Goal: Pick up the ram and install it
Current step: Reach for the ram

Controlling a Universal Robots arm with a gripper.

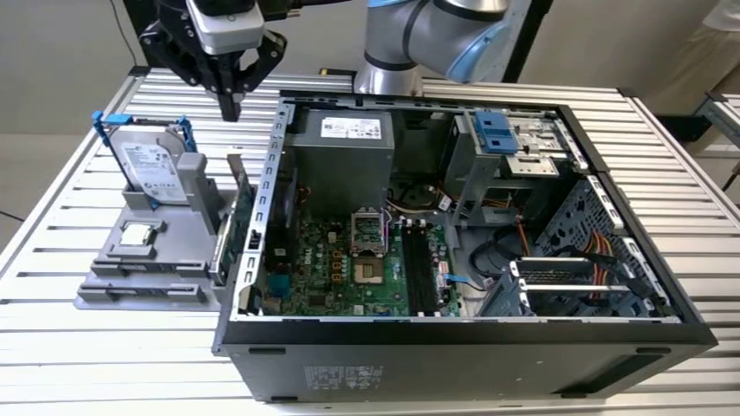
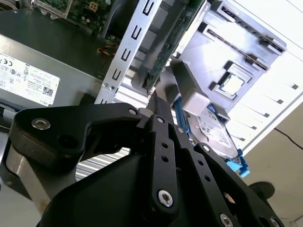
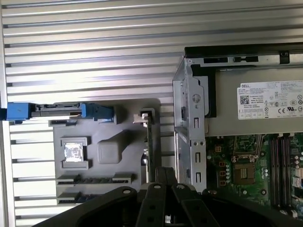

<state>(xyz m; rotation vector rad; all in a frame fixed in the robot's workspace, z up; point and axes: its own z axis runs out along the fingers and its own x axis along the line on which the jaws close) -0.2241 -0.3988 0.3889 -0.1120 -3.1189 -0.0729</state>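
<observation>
Gripper (image 3: 163, 174) clenched, empty, poised near expansion card's end | computer case (image 1: 463, 338) open, mid-tabletop (image 1: 69, 347) | grey holder (image 1: 139, 290) toward the exterior view's left edge | ram (image 2: 168, 52) on edge in holder's low, long slots: likely light, stiff, fragile; pinch the flat faces along the top edge.

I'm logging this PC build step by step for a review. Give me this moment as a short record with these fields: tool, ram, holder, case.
tool: tool shut, holding nothing, raised near the expansion card's end
ram: ram standing on edge in the grey holder's low, long slots, not grasped
holder: grey holder also carries the hard drive and the CPU chip
case: case lying open, motherboard exposed, its long dark slots look unfilled
</observation>
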